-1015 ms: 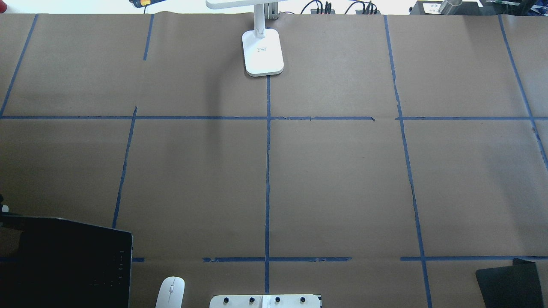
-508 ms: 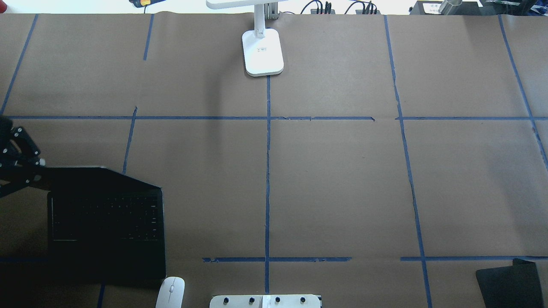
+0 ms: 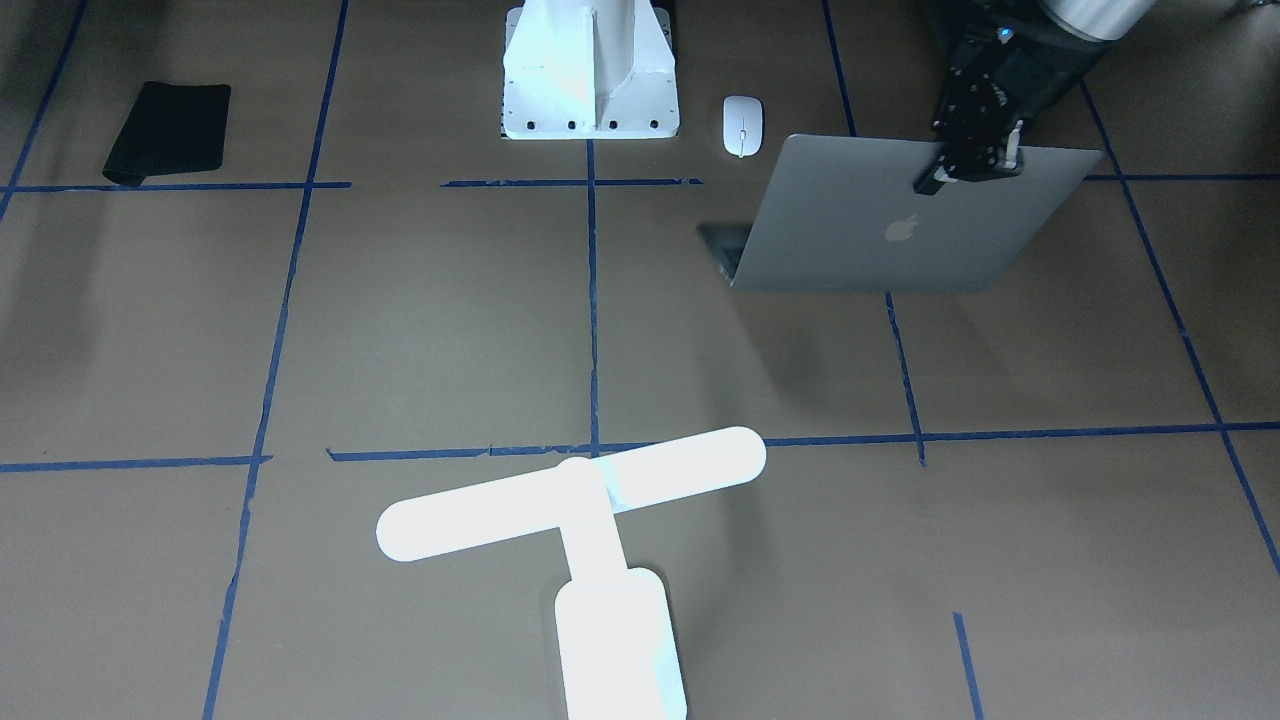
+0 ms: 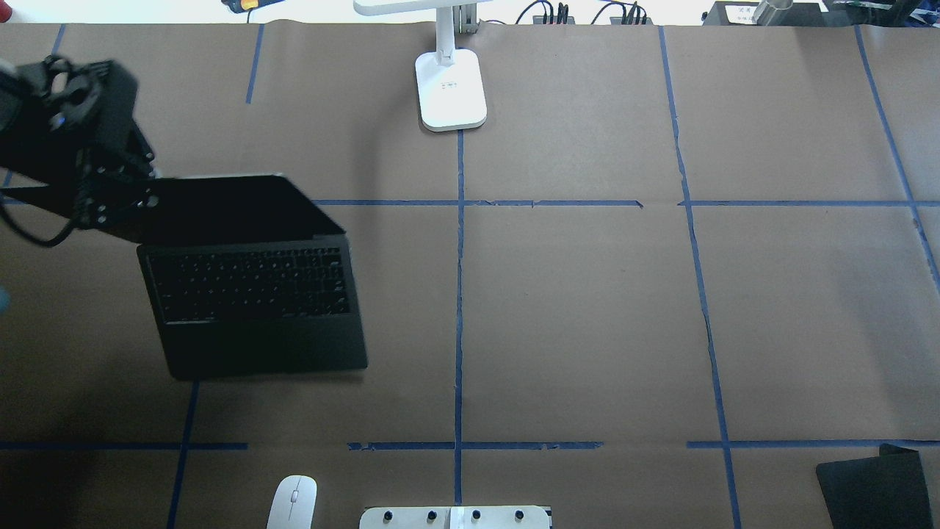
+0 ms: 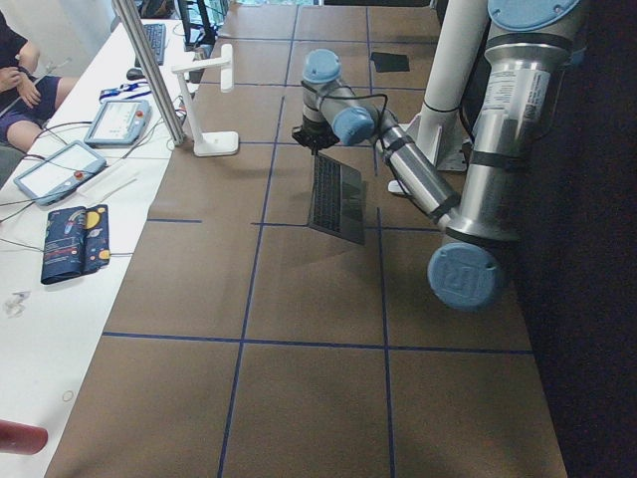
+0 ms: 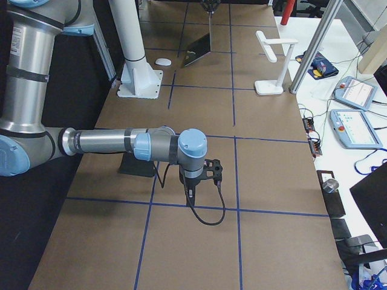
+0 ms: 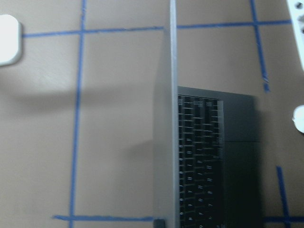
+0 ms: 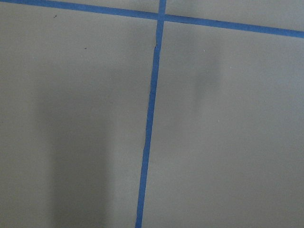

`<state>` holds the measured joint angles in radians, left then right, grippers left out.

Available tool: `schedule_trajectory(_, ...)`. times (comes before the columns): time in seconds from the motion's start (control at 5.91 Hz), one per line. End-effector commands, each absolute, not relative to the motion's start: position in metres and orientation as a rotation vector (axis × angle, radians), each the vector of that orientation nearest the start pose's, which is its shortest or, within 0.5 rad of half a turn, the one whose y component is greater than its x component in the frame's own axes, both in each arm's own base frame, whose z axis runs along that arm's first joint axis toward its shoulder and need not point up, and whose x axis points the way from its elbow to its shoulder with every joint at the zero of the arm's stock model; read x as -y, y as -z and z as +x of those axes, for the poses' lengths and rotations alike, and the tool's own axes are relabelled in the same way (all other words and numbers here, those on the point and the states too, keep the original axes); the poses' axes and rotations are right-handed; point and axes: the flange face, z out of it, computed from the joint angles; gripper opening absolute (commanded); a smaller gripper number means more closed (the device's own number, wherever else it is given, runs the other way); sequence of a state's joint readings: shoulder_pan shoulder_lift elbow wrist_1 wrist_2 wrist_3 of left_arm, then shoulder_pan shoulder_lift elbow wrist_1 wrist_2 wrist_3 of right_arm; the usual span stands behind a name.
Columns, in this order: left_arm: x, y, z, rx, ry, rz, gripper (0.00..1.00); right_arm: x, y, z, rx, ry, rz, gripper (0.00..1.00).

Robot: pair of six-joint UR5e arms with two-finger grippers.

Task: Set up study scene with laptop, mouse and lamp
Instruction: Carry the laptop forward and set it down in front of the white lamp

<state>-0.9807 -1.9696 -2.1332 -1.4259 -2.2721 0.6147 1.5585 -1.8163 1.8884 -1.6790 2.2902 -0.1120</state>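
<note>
**Front-facing view:** The laptop is open, with the back of its lid and the apple logo turned to the camera. The left gripper is clamped on the lid's top edge, near the middle. The mouse lies just beyond one of the lid's top corners, beside the white pedestal. The lamp is off and stands at the operators' side of the worktop, well apart from the laptop. A black pad lies towards the robot's right.

**Overhead view:** The keyboard and trackpad face the robot. The laptop is in the left half, slightly skewed to the tape lines and apart from the mouse.

**Exterior left:** The lid is about upright under the left gripper. Whether the base rests on the worktop cannot be told.

**Exterior right:** The right gripper points down over the worktop. Its opening cannot be told.

**Left wrist:** The lid is seen edge-on, with the keys beside it.

**Right wrist:** Brown paper and blue tape are recorded.
</note>
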Motion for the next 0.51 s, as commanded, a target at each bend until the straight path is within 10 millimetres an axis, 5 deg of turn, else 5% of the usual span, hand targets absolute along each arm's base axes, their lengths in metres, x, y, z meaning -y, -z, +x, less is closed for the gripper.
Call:
schedule_trajectory(0.0,0.537,-0.15,0.287,-0.645,-1.371,0.834,0.0,0.386,-0.625,0.063,0.721,0.106,0.001,1.0)
schedule_trajectory(0.17,0.577,-0.117,0.333,-0.583,-1.377,0.812,0.0,0.386,-0.625,0.063,0.721,0.106,0.002,1.0)
schedule_trajectory(0.34,0.591,-0.099,0.379,-0.513,-1.392,0.806,0.0,0.386,-0.625,0.063,0.721,0.106,0.001,1.0)
